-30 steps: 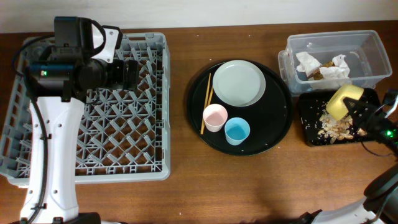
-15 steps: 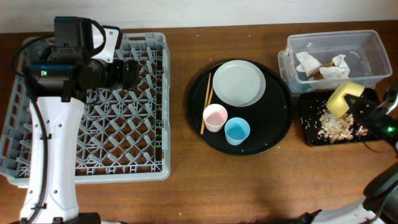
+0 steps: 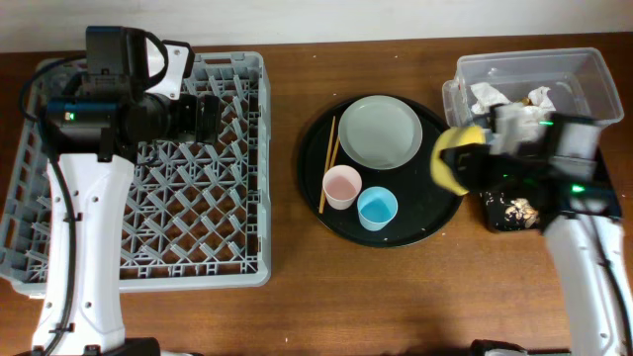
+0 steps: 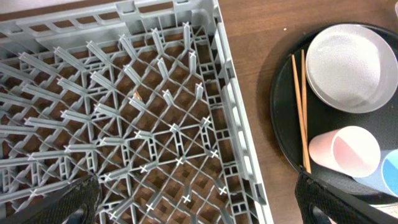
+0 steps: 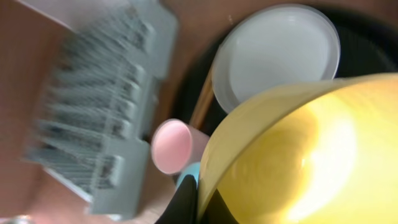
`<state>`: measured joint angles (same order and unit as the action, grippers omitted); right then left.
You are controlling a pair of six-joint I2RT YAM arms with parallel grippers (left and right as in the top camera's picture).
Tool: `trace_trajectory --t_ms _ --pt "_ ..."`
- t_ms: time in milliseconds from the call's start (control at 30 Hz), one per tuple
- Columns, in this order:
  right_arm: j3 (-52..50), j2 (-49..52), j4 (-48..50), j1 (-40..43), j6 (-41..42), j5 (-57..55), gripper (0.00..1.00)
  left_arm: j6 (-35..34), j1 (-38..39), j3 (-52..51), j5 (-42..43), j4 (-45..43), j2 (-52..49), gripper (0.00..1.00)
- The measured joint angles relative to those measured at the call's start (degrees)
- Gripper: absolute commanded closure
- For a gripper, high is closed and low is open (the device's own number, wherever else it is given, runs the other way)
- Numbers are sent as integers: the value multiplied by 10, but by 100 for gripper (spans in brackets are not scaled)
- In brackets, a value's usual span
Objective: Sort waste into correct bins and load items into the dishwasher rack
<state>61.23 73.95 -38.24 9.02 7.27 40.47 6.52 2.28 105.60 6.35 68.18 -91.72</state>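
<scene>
My right gripper [image 3: 473,166] is shut on the rim of the yellow bowl [image 3: 455,158] and holds it tilted above the right edge of the round black serving tray [image 3: 425,222]; the bowl [image 5: 298,155] fills the right wrist view. On that tray lie the pale plate [image 3: 380,132], pink cup [image 3: 342,187], blue cup [image 3: 377,209] and chopsticks [image 3: 327,163]. The clear tub [image 3: 584,69] holds white napkins [image 3: 487,96]. The black tray [image 3: 514,213] holds crumbs. My left gripper [image 4: 193,205] is open above the grey rack [image 3: 148,198], empty.
The rack [image 4: 124,112] lies at the table's left, the serving tray [image 4: 283,143] in the middle, the two bins at the right. Bare brown wood runs between the rack and the serving tray and along the front edge.
My right arm has swung left from over the black tray to the serving tray's right edge, carrying the yellow bowl. The left arm has not moved.
</scene>
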Motion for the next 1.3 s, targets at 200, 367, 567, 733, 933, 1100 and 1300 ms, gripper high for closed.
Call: trace_trajectory --t_ms 200,367,567,733,933,1100,1300 --pt "2 187 2 -195 35 -313 96 0 0 0 -1 0 0 1" --pt "7 261 19 -199 35 -338 46 0 0 0 -1 0 0 1" --pt "169 282 -126 -199 39 -325 16 0 0 0 -1 -1 0 1" --pt "327 281 -231 -199 30 -294 6 0 0 0 -2 0 0 1" --pt "327 281 -253 -199 28 -297 7 0 0 0 -2 0 0 1" --pt "327 281 -254 -199 28 -290 7 0 0 0 11 -2 0 1" --pt "327 281 -252 -199 28 -290 7 -5 3 0 83 -3 0 10"
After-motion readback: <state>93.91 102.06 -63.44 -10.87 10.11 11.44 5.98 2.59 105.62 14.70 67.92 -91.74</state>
